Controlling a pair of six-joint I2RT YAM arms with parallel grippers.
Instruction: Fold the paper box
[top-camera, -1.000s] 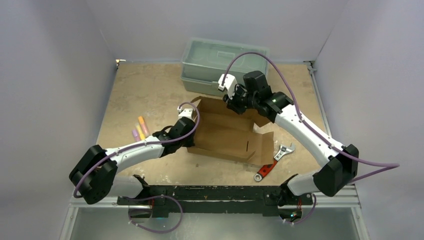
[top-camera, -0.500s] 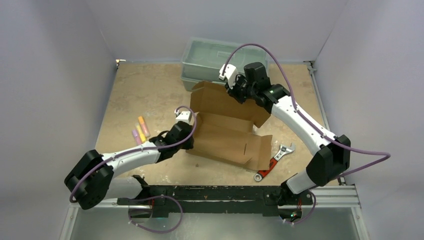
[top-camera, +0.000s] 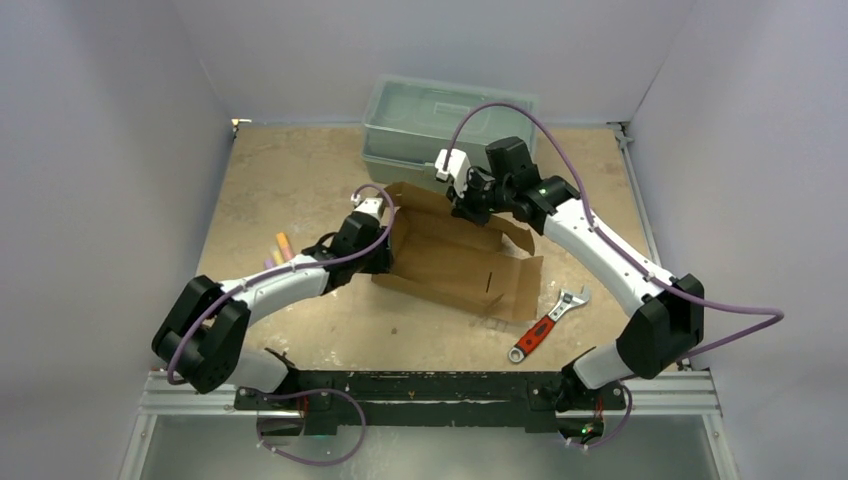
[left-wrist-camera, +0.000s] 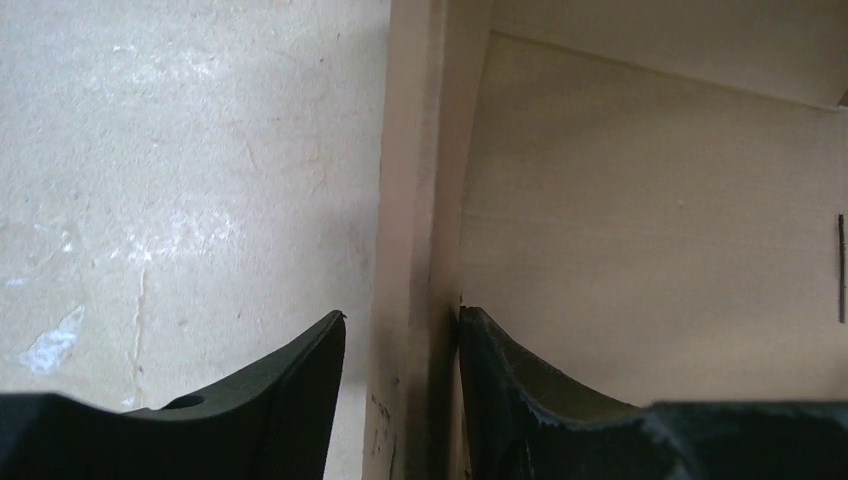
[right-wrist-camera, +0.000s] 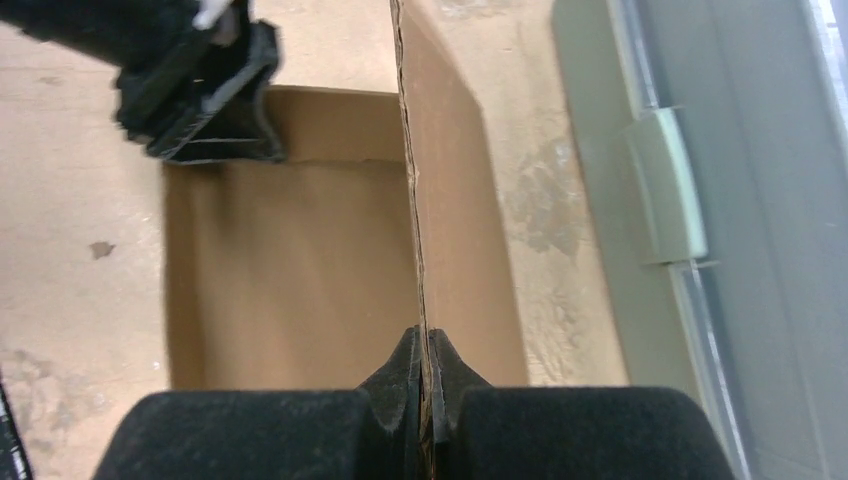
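The brown paper box (top-camera: 452, 268) lies half-formed mid-table, its left and far walls raised and its near-right flap flat. My left gripper (top-camera: 385, 240) stands astride the box's left wall (left-wrist-camera: 412, 230). One finger (left-wrist-camera: 495, 380) touches the inner face. The other finger stands a small gap off the outer face. My right gripper (top-camera: 467, 205) is shut on the top edge of the far flap (right-wrist-camera: 450, 200), pinching it between its fingertips (right-wrist-camera: 405, 365). The left gripper also shows in the right wrist view (right-wrist-camera: 205, 95), at the box's far corner.
A grey-green plastic toolbox (top-camera: 440, 118) stands just behind the box and shows in the right wrist view (right-wrist-camera: 720, 200). A red-handled wrench (top-camera: 545, 325) lies at the box's near right. Coloured markers (top-camera: 281, 250) lie beside the left arm.
The right gripper lifted the far flap up and back, then brought it down and forward again. The left gripper and the box shifted away from me, uncovering more of the wrench.
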